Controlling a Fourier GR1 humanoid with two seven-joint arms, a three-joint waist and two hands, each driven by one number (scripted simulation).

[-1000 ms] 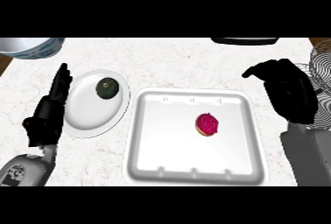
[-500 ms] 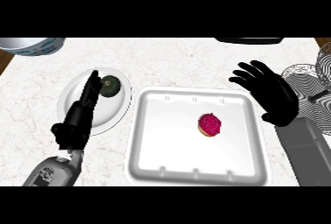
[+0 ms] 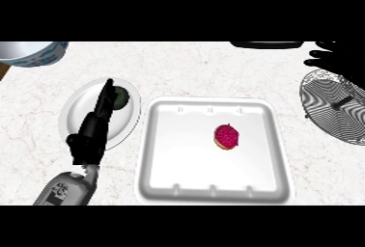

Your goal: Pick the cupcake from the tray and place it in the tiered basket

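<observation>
A pink-frosted cupcake with a tan base (image 3: 227, 137) sits upright on the floor of a white rectangular tray with a raised rim (image 3: 165, 159), a little toward three o'clock of the tray's middle and touching none of its walls. The tray sits on a white marbled table (image 3: 192, 72), filling the middle of the view. At nine o'clock of the tray, just beside its rim, rests a round white plate (image 3: 76, 103) that carries a dark green rounded object (image 3: 120, 97) near its two o'clock edge; what kind of object it is cannot be told. The left hand (image 3: 92, 132) lies over this plate, its black fingers straight and held close together, pointing toward twelve o'clock with the tips just beside the dark green object; it holds nothing, and its grey forearm (image 3: 65, 188) comes in from seven o'clock. The right hand (image 3: 333, 58) shows at two o'clock, well apart from the cupcake, as a black shape at the view's edge; its fingers spread toward nine o'clock and grasp nothing. Below it, at three o'clock, stands a wire-mesh tiered basket (image 3: 335, 106), partly cut off by the edge. At eleven o'clock the rim of a white and blue bowl (image 3: 32, 50) shows, and at one o'clock the edge of a dark flat object (image 3: 265, 44).
</observation>
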